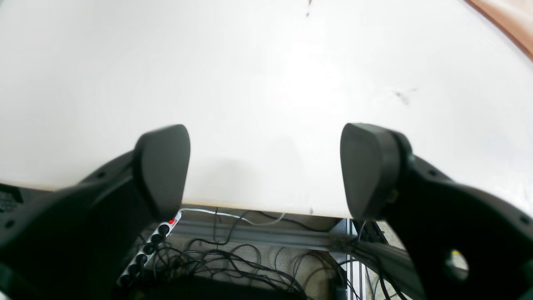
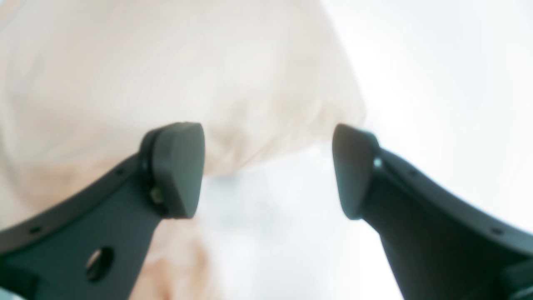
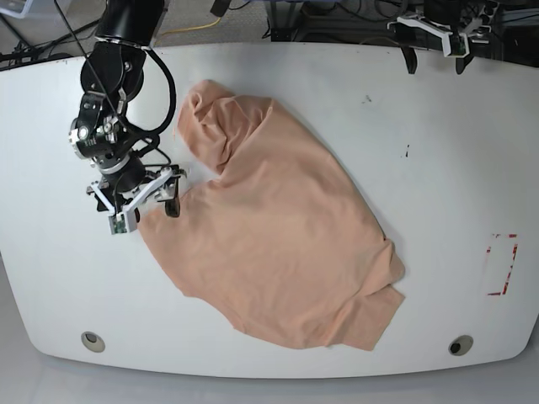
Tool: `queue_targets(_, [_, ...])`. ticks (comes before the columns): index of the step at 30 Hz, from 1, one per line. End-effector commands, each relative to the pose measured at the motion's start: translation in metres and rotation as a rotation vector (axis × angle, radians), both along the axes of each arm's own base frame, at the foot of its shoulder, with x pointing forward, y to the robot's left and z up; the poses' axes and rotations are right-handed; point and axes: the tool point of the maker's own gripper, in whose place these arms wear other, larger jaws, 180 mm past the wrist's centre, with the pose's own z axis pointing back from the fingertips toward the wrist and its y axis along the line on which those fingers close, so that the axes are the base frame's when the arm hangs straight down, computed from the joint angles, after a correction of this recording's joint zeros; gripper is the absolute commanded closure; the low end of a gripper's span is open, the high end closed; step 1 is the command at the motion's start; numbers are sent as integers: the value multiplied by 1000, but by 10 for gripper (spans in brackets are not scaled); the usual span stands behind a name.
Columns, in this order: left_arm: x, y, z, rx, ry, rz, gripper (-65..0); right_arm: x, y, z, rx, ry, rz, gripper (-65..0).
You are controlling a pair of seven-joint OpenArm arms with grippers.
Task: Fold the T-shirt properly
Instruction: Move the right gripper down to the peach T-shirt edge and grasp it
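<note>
On the table (image 3: 438, 151), T-shirt (image 3: 286, 244) lies loose; both end effectors gape, empty.

- Looked like a robotics lab: white worktable (image 3: 438, 168) carried red tape marks (image 3: 503, 265) at 3 o'clock.
- Power strip (image 1: 152, 243) and tangled cables (image 1: 233, 266) sat under its edge.

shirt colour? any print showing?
Plain peach shirt, no print visible. Base view shows it best.
</note>
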Motion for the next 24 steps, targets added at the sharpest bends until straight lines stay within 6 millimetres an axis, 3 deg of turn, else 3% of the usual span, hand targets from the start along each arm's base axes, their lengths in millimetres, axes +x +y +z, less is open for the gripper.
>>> queue_targets(1, [2, 7, 10, 26, -32, 3, -526, 22, -7, 5, 8, -23, 7, -460])
queue_targets(4, [2, 10, 11, 31, -33, 6, -526, 37, -13, -1, 26, -1, -4, -460])
queue_targets(16, [2, 8, 10, 26, -33, 8, -525, 92, -66, -17, 70, 64, -84, -460])
queue_targets(22, [2, 8, 10, 27, -33, 11, -525, 109, -60, -34, 145, 95, -42, -460])
queue_targets(24, [2, 8, 10, 25, -33, 11, -525, 109, -68, -39, 146, 106, -52, -460])
